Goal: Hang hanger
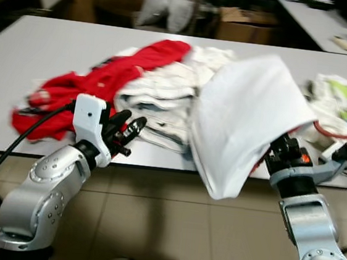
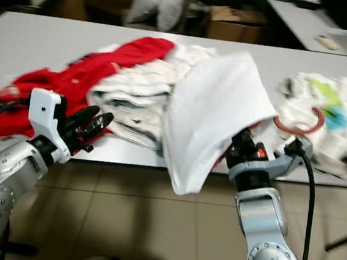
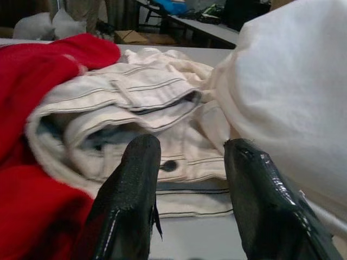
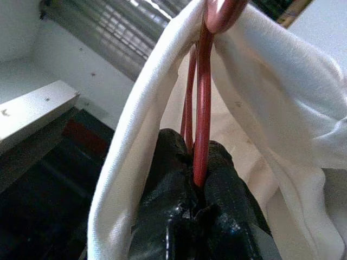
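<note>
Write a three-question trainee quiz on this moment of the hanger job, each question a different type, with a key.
1. True or false: the right claw is shut on the red hanger.
2. Multiple choice: what drapes over that hanger? A) the red garment B) a white garment C) a blue towel.
3. Fill in: the left claw hangs open, facing the ______ clothes piled on the table.

Key: 1 true; 2 B; 3 cream striped. The right wrist view shows both fingers pinching the hanger's red wire, with white cloth falling on either side. The red curve in front of the clothes on the table's right side is part of the same hanger.
</note>
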Robot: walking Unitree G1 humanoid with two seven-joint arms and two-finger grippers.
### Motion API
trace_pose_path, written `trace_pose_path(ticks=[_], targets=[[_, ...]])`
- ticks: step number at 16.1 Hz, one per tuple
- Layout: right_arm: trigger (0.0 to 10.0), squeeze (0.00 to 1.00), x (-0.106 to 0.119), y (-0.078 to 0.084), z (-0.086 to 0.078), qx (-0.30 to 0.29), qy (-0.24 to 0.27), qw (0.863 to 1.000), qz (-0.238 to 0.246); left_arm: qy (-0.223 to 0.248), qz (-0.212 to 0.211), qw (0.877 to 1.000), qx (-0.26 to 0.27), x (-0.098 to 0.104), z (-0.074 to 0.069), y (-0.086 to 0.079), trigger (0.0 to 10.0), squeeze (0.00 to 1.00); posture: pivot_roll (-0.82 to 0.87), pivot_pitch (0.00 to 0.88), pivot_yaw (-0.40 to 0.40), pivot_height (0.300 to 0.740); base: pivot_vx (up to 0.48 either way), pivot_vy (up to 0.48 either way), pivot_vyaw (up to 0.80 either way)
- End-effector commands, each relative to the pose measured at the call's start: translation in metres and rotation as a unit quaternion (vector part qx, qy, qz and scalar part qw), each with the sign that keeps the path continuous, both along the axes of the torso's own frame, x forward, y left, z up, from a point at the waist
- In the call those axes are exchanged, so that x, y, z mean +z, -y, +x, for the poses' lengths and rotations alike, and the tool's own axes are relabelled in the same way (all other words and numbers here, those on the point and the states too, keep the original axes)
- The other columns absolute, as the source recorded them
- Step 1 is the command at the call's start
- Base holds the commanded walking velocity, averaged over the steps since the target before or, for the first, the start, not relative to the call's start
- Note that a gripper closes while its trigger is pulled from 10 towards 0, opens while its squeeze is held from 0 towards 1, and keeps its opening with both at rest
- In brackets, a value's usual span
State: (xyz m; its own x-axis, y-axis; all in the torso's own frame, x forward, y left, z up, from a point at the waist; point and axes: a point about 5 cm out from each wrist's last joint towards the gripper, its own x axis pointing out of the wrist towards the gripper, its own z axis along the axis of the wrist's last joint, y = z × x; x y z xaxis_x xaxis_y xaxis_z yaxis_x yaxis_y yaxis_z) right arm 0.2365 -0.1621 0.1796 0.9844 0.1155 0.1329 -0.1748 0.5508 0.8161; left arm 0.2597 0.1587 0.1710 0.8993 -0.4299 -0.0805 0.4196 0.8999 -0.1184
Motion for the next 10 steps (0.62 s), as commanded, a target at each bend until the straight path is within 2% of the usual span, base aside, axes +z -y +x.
trace_pose_path(ticks=[1,5,8,10], targets=[[10.0,0.0,0.01,0.001,-0.001,0.002,0.027,1.0,-0.009,0.006,0.001,1.0,0.001,0.0,0.0,0.004,10.0,0.0,-0.01,0.07,0.011,0.74,0.0,-0.45,0.0],[10.0,0.0,0.012,-0.002,-0.004,0.029,0.038,0.999,-0.02,0.014,-0.011,1.0,0.011,0.003,0.0,0.011,10.0,0.0,-0.02,0.074,0.003,0.74,0.0,-0.46,0.0],[10.0,0.0,0.018,-0.008,-0.009,0.067,0.061,0.995,-0.036,0.017,-0.009,1.0,0.015,0.002,0.0,0.012,10.0,0.0,-0.02,0.069,0.006,0.74,0.0,-0.465,0.8],[10.0,0.0,0.026,-0.012,-0.016,0.109,0.096,0.988,-0.046,0.009,-0.015,1.0,0.026,0.0,0.003,0.012,10.0,0.0,-0.02,0.063,0.013,0.74,0.0,0.0,0.8]])
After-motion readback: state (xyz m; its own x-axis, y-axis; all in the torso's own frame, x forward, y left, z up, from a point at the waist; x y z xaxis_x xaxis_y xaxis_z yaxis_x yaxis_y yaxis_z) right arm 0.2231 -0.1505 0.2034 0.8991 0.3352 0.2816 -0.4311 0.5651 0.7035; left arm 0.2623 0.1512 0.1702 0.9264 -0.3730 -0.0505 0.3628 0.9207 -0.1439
